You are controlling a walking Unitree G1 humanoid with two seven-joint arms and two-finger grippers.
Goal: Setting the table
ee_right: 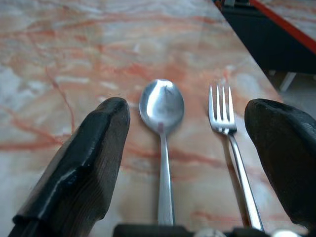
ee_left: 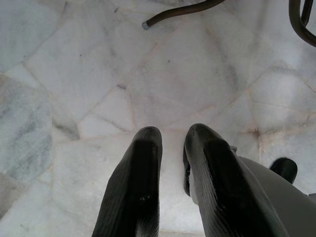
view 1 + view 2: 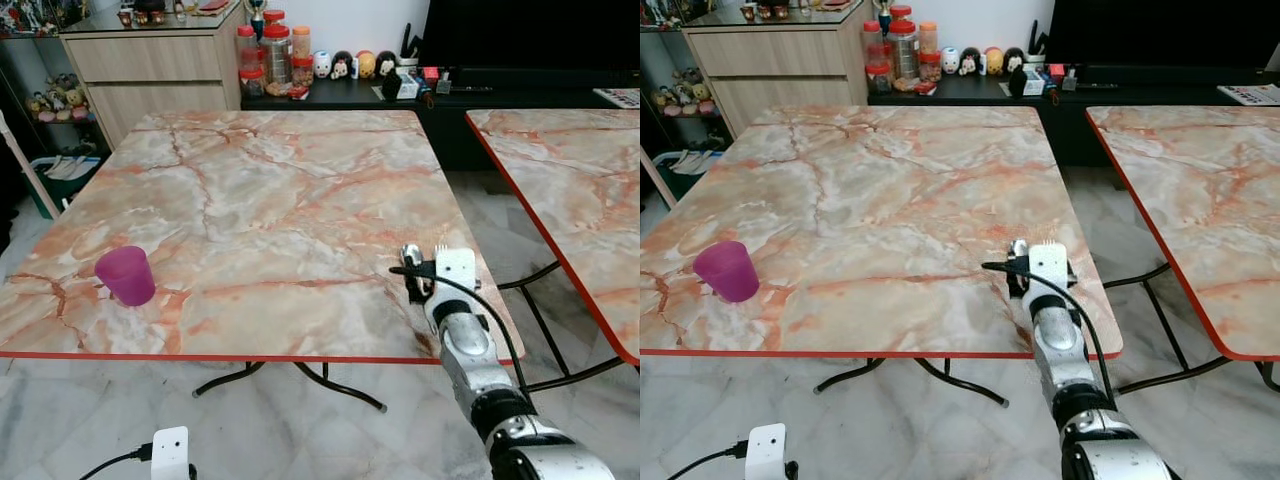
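- One spoon (image 1: 162,106) and one fork (image 1: 223,111) lie side by side on the marble-patterned table (image 3: 270,190), near its front right corner, handles pointing back toward the robot and the two pieces apart from each other.
- The right gripper (image 1: 190,143) hangs low over them with its two black fingers spread wide; the spoon and fork sit in the gap between the fingers, and neither finger is seen touching either piece.
- One purple cup (image 3: 126,275) stands upright near the table's front left edge, well apart from the cutlery.
- The left gripper (image 2: 170,148) points down at the floor (image 2: 168,74) beside the robot, its two fingers parted by a narrow gap with nothing between them.
- The table has an orange-veined top with a red edge and stands on black metal legs.
- A second table (image 3: 570,180) of the same pattern stands to the right, apart from the first by a strip of floor.
- The floor is pale marble in irregular slabs.
- Behind the tables, a light wooden cabinet (image 3: 150,65) stands at the far left, and next to it a dark low shelf (image 3: 340,95) carries several red-lidded jars (image 3: 272,55) and a row of small figurines (image 3: 352,65).
- A large black screen (image 3: 530,35) fills the wall at the far right.
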